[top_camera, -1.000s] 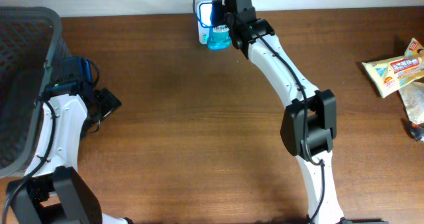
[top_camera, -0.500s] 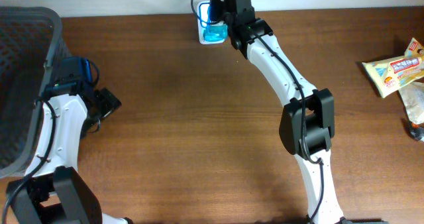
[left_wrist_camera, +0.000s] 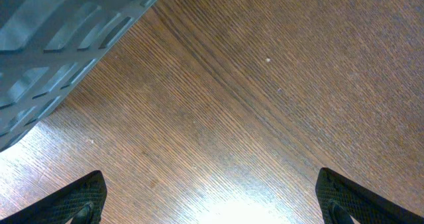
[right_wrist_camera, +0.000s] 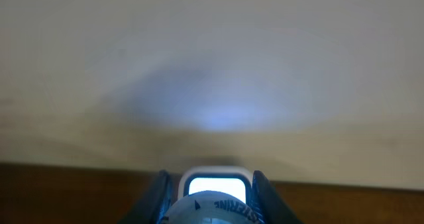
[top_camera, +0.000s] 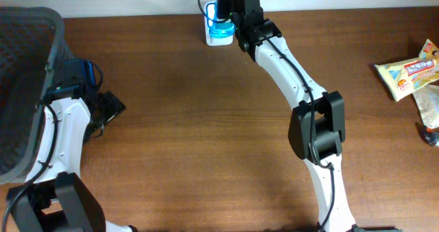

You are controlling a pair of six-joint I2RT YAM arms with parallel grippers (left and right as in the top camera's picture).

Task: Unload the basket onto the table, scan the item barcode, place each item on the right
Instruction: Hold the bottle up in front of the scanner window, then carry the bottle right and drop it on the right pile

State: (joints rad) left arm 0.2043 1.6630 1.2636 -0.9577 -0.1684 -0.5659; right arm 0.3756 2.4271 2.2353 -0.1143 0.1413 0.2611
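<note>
Now | right tool [right_wrist_camera: 211, 192] clamped on blue-liquid bottle [top_camera: 221, 31] | left tool [left_wrist_camera: 212, 199] wide open, empty

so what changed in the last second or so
The right gripper carried the blue bottle a little farther toward the table's far edge and slightly left, so it now overlaps the white scanner instead of sitting just in front of it. It kept its grip. The left gripper stayed open and still; the basket and snack packet did not move.

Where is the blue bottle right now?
In the overhead view the blue bottle is at the table's far edge, held by the right gripper at the lit white scanner.
</note>
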